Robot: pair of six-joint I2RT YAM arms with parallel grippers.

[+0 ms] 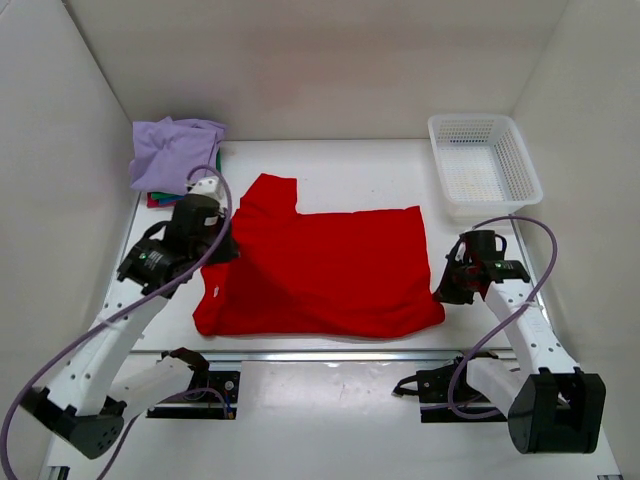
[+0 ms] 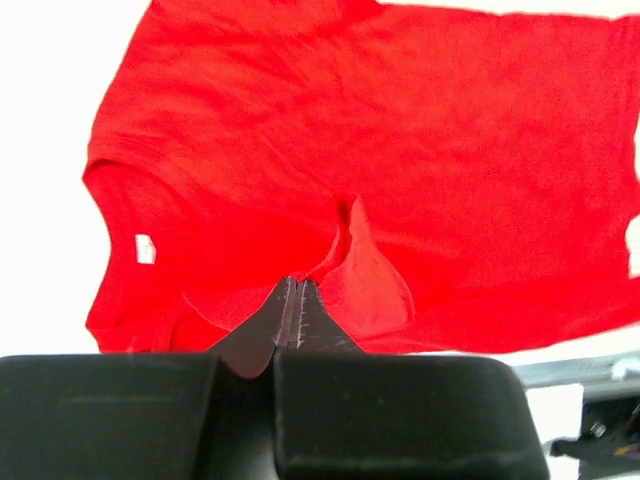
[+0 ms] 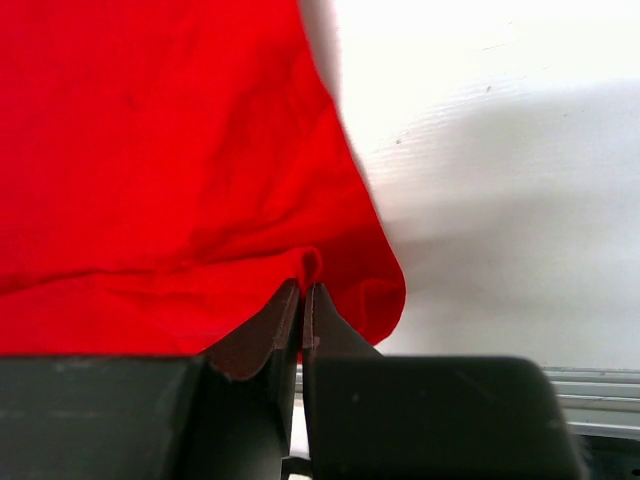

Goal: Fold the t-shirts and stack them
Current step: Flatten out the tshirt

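Red shirt spread flat; left gripper clamped on shirt's left edge, right gripper clamped on its right corner.

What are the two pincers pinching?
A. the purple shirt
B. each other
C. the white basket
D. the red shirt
D: the left pincer and the right pincer are each shut on a bunched edge of the red shirt.
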